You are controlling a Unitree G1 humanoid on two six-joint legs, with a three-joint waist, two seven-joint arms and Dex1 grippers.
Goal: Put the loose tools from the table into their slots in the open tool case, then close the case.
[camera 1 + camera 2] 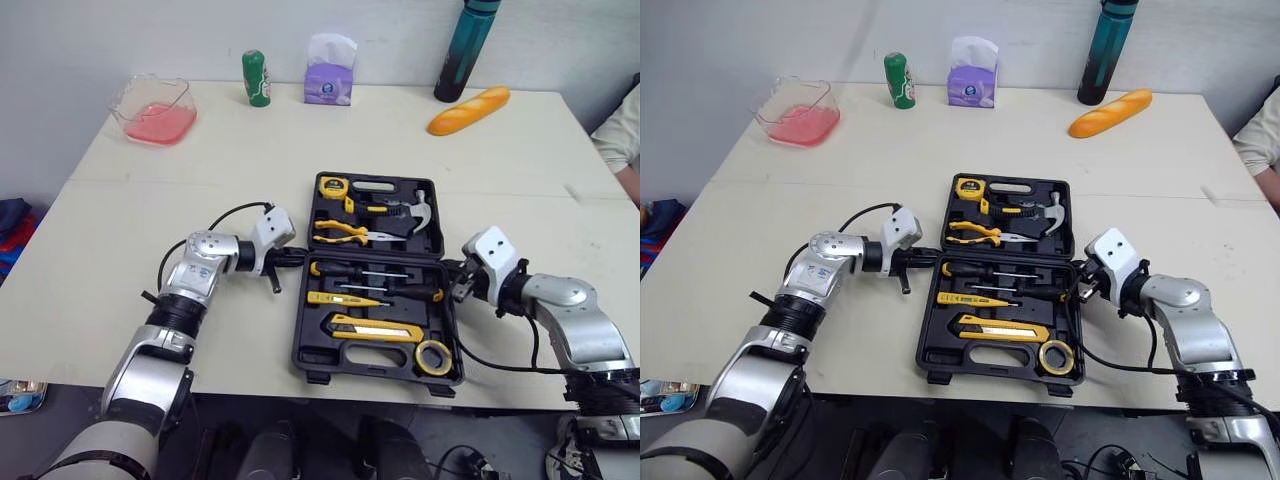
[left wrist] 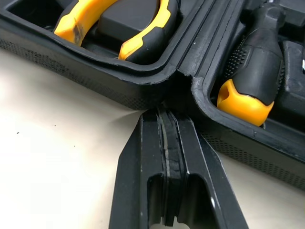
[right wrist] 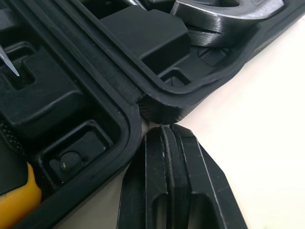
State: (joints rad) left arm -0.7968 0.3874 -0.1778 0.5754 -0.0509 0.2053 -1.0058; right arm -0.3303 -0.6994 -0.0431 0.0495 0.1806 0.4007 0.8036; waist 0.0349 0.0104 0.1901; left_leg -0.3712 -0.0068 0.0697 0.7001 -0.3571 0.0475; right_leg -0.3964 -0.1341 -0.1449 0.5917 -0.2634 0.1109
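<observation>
Black moulded-plastic tool case [image 1: 299,340] lies open near the front edge of the pale table [image 1: 200,170], with yellow-handled pliers [image 1: 340,232] and a utility knife [image 1: 375,330] seated in its slots. At its left hinge notch, the left gripper [image 2: 167,112], flat fingers pressed together. At the right notch, the right gripper [image 3: 164,131], likewise closed.

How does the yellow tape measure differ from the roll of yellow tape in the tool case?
The tape measure is a solid, blocky body with black trim; the tape roll is a flat ring with an open centre. The tape measure sits in the far-left corner of the case; the tape roll lies in its near-right corner. Both are yellow and lie inside the case.
</observation>
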